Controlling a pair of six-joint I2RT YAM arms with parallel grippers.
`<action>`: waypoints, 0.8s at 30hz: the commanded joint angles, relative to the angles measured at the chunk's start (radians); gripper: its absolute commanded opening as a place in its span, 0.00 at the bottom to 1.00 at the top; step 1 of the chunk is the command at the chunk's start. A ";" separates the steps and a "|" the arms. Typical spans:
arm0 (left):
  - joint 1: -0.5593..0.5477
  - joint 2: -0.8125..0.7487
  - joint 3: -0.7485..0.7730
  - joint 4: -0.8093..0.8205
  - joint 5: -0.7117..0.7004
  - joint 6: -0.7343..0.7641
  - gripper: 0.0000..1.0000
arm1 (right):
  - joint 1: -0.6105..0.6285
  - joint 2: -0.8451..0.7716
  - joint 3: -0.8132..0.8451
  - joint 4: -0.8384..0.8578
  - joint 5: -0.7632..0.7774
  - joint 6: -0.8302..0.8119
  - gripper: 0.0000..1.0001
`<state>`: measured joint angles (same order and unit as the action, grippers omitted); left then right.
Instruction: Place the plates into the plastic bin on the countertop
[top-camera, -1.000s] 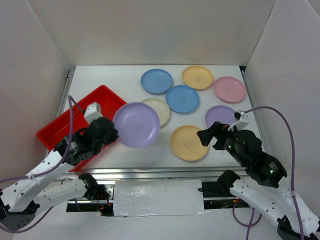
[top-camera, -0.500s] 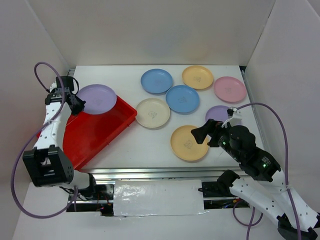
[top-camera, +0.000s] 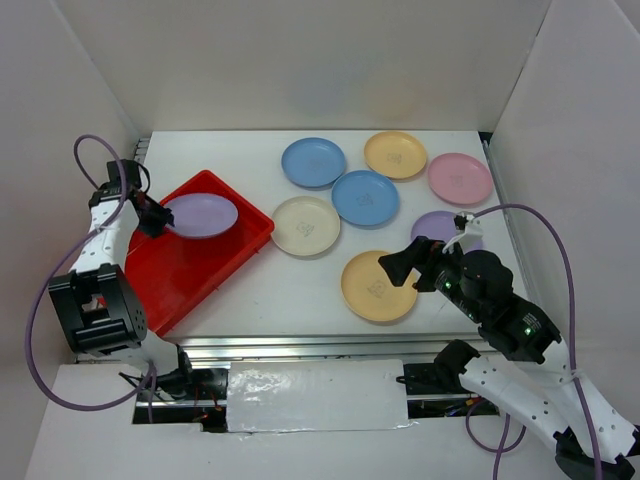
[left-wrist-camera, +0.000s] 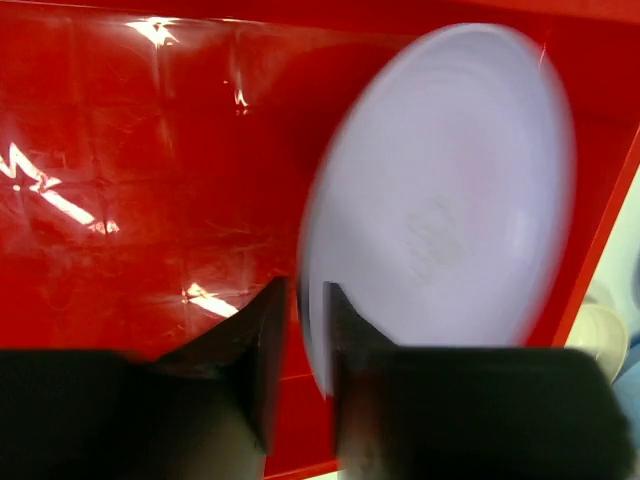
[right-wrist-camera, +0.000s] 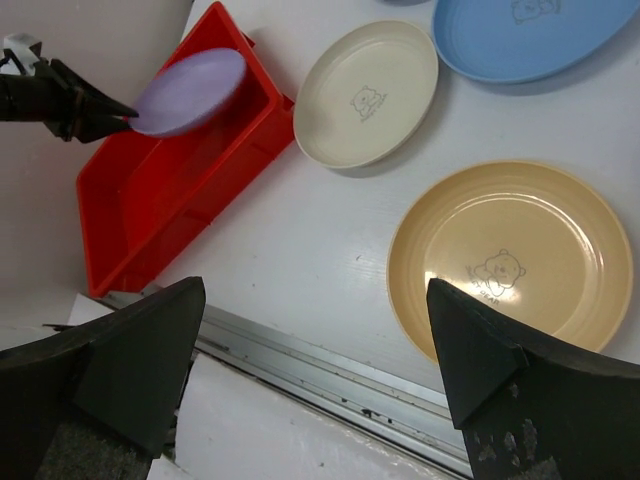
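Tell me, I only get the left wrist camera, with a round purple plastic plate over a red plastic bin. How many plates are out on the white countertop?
Observer: Seven round plastic plates lie on the white countertop: two blue, two yellow-orange, one pink, one cream, one purple partly hidden by the right arm.
Operator: Where's the other pincer?
Observer: The right pincer hangs open by the front yellow-orange plate.
Operator: Anything else in my bin?
Observer: No, besides that tilted round purple plastic plate, the red rectangular plastic bin has nothing in it.
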<state>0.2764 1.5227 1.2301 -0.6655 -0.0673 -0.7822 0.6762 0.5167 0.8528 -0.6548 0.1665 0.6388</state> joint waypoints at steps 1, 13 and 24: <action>-0.008 -0.001 0.008 0.024 0.023 0.011 0.47 | 0.005 0.008 -0.005 0.061 -0.013 0.006 1.00; -0.400 -0.309 0.005 0.007 -0.138 0.054 0.93 | 0.003 -0.017 0.032 0.008 0.037 0.013 1.00; -1.149 0.031 0.086 0.121 -0.310 -0.110 0.99 | 0.002 -0.033 0.107 -0.138 0.192 0.091 1.00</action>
<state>-0.8127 1.4734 1.2385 -0.5617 -0.2939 -0.8322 0.6762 0.4984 0.9096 -0.7376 0.2947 0.7055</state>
